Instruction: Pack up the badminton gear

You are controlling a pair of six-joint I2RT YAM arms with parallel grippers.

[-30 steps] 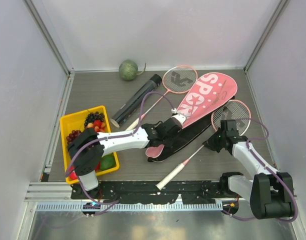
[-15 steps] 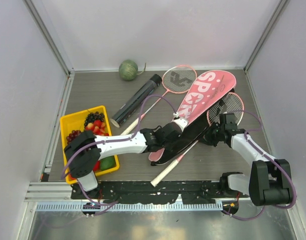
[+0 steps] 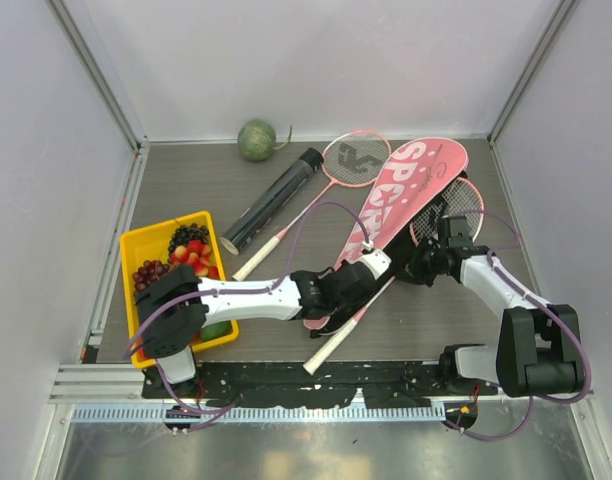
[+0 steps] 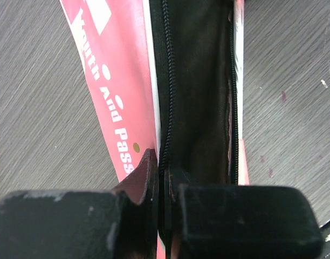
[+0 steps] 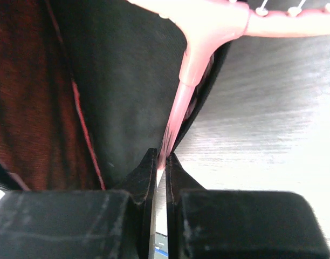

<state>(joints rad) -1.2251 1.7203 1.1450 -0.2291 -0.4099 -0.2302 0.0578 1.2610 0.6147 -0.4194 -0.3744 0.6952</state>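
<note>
Pink bag lies open at centre-right; your left gripper is pinched on its near zipper edge. Your right gripper is clamped on a racket shaft at the bag's right side.

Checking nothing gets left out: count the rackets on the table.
2. The far racket lies beside the black tube; the near racket, pinched by the right gripper, lies across the open pink bag.

Open tabletop lies between melon and tray; tube and bag crowd centre.
</note>
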